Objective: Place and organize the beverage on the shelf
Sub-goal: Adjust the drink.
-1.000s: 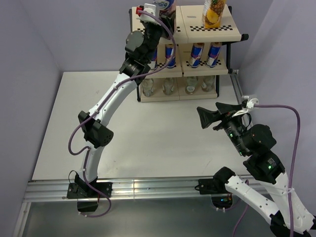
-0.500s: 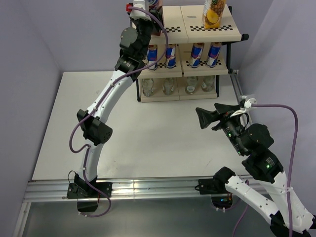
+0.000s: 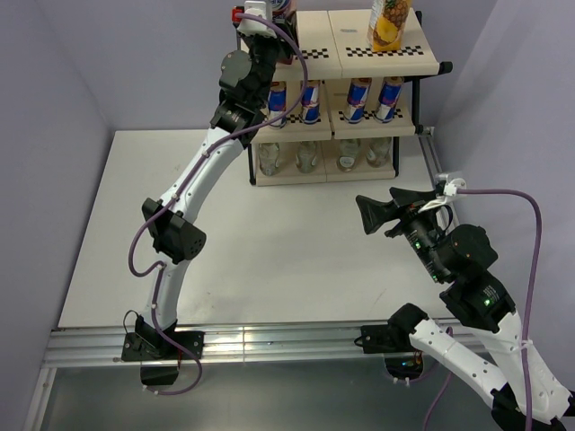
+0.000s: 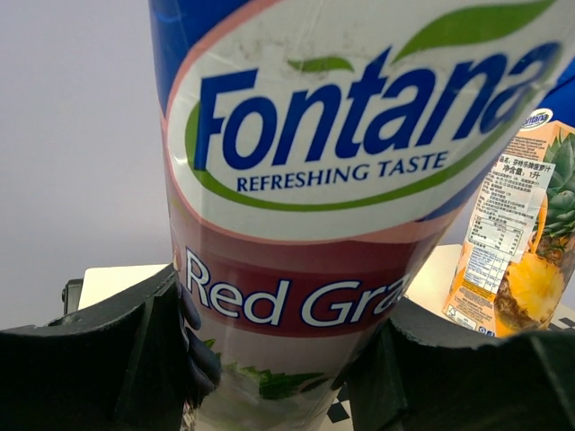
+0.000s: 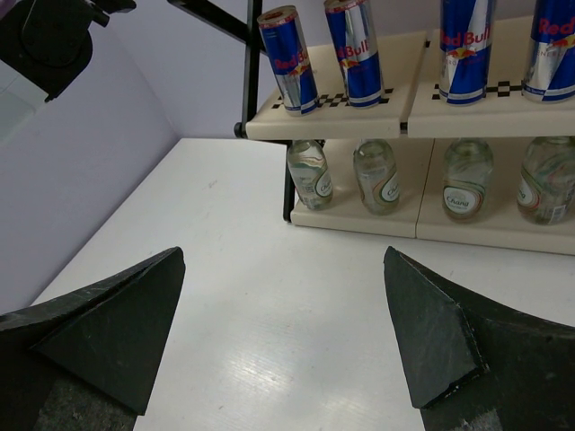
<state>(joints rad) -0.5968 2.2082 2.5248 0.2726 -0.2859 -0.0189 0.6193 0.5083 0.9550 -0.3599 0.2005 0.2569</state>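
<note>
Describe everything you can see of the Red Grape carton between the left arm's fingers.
The Red Grape carton is a tall printed cardboard pack: blue upper part, white oval reading Fontana Refreshing Taste with a green swoosh, dark red band below. It is roughly upright over the left end of the shelf's top board, clamped on both sides by the left end effector. The pineapple carton stands apart to its right. Its base and cap do not show.

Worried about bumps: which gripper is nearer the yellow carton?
Left. The left gripper, jaws on the Red Grape carton, is at the shelf's top tier, left of the yellow carton; the right gripper hangs open over the table.
</note>
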